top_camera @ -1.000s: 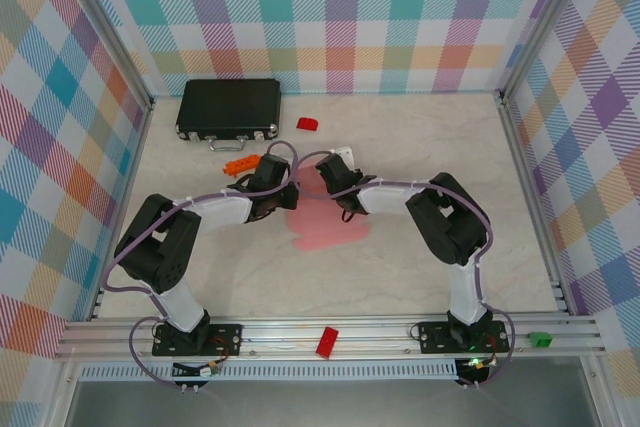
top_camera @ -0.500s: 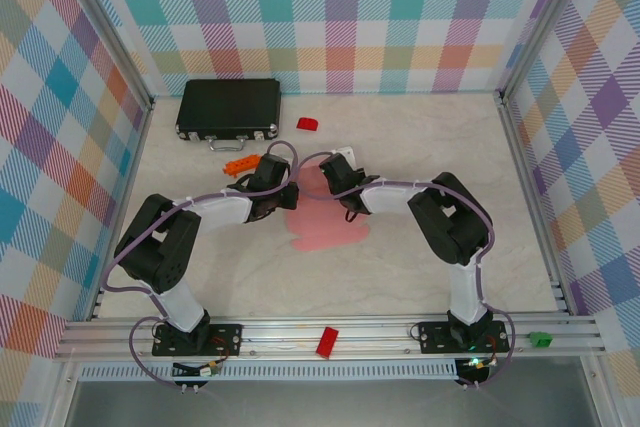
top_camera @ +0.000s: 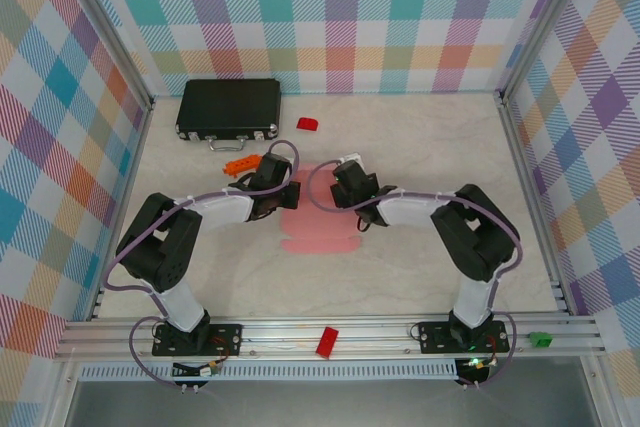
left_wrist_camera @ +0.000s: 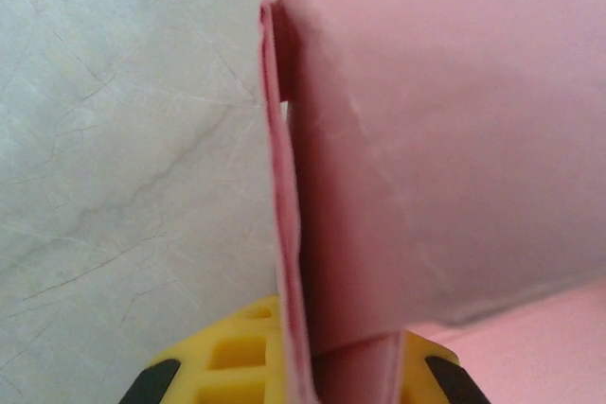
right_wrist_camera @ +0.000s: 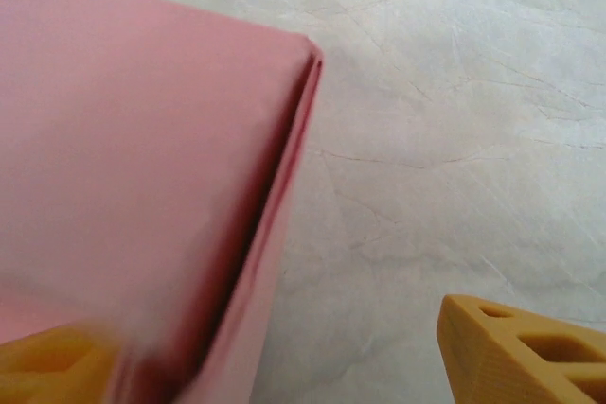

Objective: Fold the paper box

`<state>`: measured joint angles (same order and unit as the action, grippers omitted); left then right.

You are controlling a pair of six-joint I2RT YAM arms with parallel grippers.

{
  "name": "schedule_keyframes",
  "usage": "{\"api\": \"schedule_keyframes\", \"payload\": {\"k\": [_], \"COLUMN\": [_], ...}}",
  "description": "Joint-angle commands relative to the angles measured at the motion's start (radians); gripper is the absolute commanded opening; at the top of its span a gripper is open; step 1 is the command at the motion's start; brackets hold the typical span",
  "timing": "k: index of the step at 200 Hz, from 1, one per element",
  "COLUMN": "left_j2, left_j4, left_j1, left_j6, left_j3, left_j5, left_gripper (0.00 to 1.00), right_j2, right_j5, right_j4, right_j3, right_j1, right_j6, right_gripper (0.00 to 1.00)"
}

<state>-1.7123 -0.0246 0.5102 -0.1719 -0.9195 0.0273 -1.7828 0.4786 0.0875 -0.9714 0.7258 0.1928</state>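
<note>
Left gripper (left_wrist_camera: 303,377) is clamped on the paper box (top_camera: 322,231) mid-table (top_camera: 430,147), probably pinning that folded edge, while right gripper (right_wrist_camera: 284,366) sits spread open at the opposite fold.

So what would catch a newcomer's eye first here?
The pink paper box at the middle of the table, with the left gripper and right gripper apart at its opposite sides. In the left wrist view, one folded panel stands upright. A black case lies far left.
</note>
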Motion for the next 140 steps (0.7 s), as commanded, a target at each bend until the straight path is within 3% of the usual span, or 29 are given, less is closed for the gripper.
{"api": "schedule_keyframes", "payload": {"k": [1,69,101,140], "left_j2": [-0.021,-0.033,-0.032,-0.038], "left_j4": [0.028,0.060,0.061,0.039], "left_j1": [0.017,0.018,0.018,0.018], "left_j6": [-0.007,-0.028,-0.154,-0.372], "left_j3": [-0.032,-0.066,-0.077,-0.070], "left_j5": [0.001,0.021,0.037,0.028], "left_gripper": [0.02,0.02,0.02,0.02], "right_j2": [0.062,0.199,0.330,0.485], "right_j5": [-0.096,-0.243,-0.316,-0.497], "right_j4": [0.064,0.008,-0.070,-0.087], "right_j3": [0.032,0.109,0.187,0.320], "right_j1": [-0.002,-0.006,-0.045,-0.145], "right_j6": [-0.048,-0.018,0.108,0.274], "right_gripper": [0.75,0.77,0.77,0.77]}}
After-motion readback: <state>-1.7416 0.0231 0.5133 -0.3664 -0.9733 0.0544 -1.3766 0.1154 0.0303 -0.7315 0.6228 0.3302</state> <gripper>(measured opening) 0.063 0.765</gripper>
